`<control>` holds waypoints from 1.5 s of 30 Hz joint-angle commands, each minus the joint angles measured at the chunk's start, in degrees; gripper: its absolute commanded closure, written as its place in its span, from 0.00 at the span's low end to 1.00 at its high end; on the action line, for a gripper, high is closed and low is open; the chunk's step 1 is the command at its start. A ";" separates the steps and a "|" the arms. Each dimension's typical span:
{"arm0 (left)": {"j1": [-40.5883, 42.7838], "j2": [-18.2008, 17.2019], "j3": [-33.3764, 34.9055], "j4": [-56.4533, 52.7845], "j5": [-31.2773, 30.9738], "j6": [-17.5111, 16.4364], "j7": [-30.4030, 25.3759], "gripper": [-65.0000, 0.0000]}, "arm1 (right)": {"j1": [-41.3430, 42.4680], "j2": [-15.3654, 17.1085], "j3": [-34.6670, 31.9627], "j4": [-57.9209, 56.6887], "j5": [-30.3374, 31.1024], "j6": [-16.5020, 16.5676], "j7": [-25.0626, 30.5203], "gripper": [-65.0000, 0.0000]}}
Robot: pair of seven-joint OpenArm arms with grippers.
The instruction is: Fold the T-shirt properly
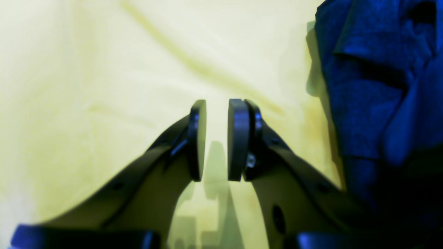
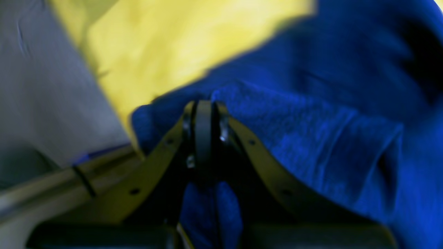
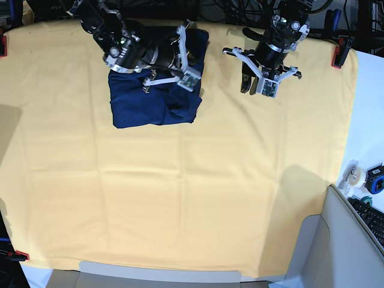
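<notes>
1. Nearest the base camera, the yellow cloth (image 3: pixel 180 198) on the table lies bare. No container shows on it, so nothing is held in one. Small items sit off the cloth at the far right edge, too small to name.
2. Further back, the T-shirt (image 3: pixel 153 102) rests as a compact dark blue bundle near the far edge of the table.
3. The right hand (image 2: pixel 204 138) has its pads pinched together on a fold of the shirt. The risk, as I judge it: the pinch seems thin, so a pull could slip off or drag the whole bundle and undo the fold.
4. The left hand (image 1: pixel 216 138) stands slightly parted and empty, just beside the shirt. With nothing pinning the bundle, it may slide along the cloth or wrinkle it.
</notes>
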 commanded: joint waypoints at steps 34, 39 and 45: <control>-2.17 -0.14 -0.52 0.90 0.30 0.07 -1.03 0.83 | 11.14 -1.32 -8.59 1.41 -2.06 0.45 2.92 0.34; -2.17 -0.41 -0.70 1.25 0.39 0.07 -1.03 0.83 | 11.31 -3.17 0.91 1.50 -2.15 0.28 4.77 0.34; -0.06 -0.41 -4.74 1.87 0.39 0.07 -1.12 0.96 | 11.49 -1.06 13.83 0.98 -1.88 0.19 8.20 0.42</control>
